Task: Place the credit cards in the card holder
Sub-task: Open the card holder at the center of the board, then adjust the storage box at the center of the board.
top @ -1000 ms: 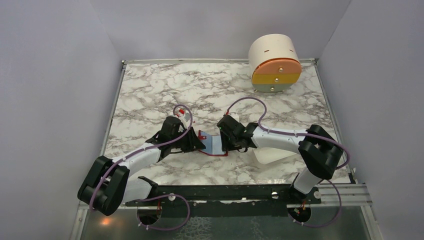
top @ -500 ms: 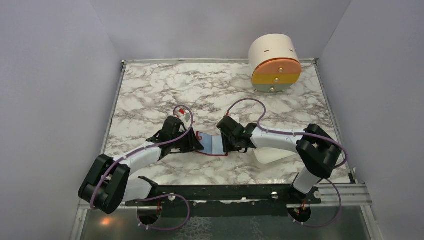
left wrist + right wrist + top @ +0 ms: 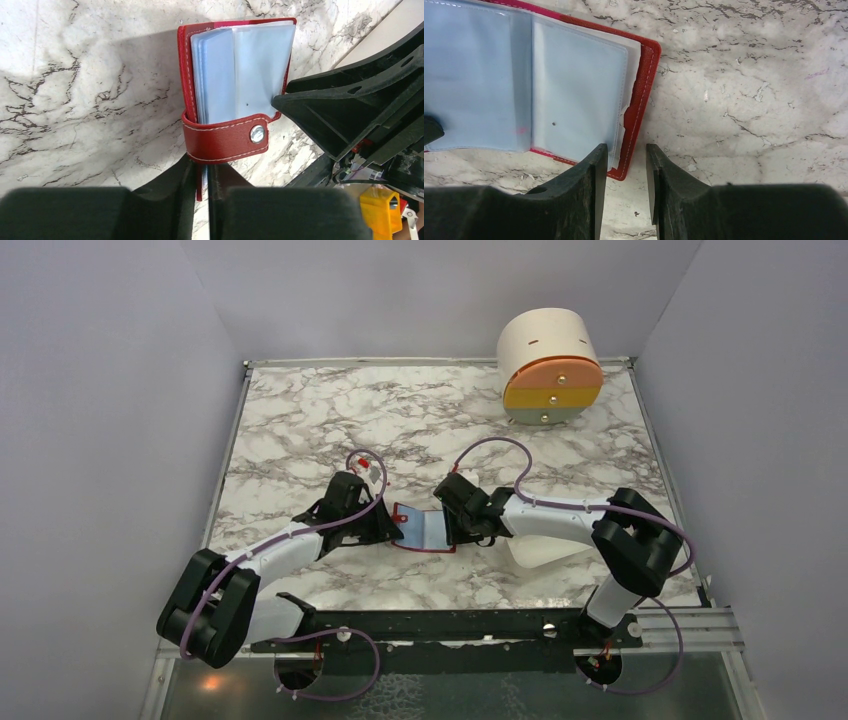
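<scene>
Open card holder (image 3: 422, 530), well nearer me than the drawer unit (image 3: 548, 360).
My left gripper (image 3: 201, 175) pinches its strap (image 3: 225, 137) edge; my right gripper (image 3: 625, 170) straddles the cover (image 3: 644, 85), narrowly apart. It looks light, with floppy, slick sleeves (image 3: 255, 60); I'd grip the cover.

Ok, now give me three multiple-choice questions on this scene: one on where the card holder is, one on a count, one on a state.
1. Where does the card holder lie?
A) at the far left corner
B) between the left gripper and the right gripper
C) off the near edge

2. How many drawer fronts does the round drawer unit show?
A) three
B) one
C) five

3. The card holder is:
A) snapped shut
B) folded and standing on edge
C) open, with its clear sleeves showing

Answers:
1 B, the two grippers flank it mid-table.
2 A, orange, yellow and grey fronts are stacked.
3 C, both wrist views show the sleeves exposed.
</scene>
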`<act>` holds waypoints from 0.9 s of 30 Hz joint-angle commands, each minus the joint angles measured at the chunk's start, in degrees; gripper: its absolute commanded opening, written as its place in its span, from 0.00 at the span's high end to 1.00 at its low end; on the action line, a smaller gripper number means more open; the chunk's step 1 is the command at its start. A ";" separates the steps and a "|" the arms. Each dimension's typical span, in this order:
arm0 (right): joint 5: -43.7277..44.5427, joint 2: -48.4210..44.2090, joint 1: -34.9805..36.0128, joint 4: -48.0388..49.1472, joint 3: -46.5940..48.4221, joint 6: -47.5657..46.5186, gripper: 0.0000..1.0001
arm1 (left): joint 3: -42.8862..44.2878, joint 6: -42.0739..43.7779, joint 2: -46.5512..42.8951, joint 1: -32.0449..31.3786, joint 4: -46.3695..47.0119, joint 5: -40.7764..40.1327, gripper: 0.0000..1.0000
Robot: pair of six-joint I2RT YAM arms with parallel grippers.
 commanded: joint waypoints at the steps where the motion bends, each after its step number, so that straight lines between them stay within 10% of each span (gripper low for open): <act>1: 1.31 0.10 0.03 1.03 -0.47 -0.09 0.66 | 1.18 1.12 -0.60 -0.13 -0.57 -0.94 0.93; 27: 12.91 -18.36 -9.49 -19.96 8.60 -10.25 0.59 | 1.95 3.63 -5.86 -0.14 -4.42 4.76 1.00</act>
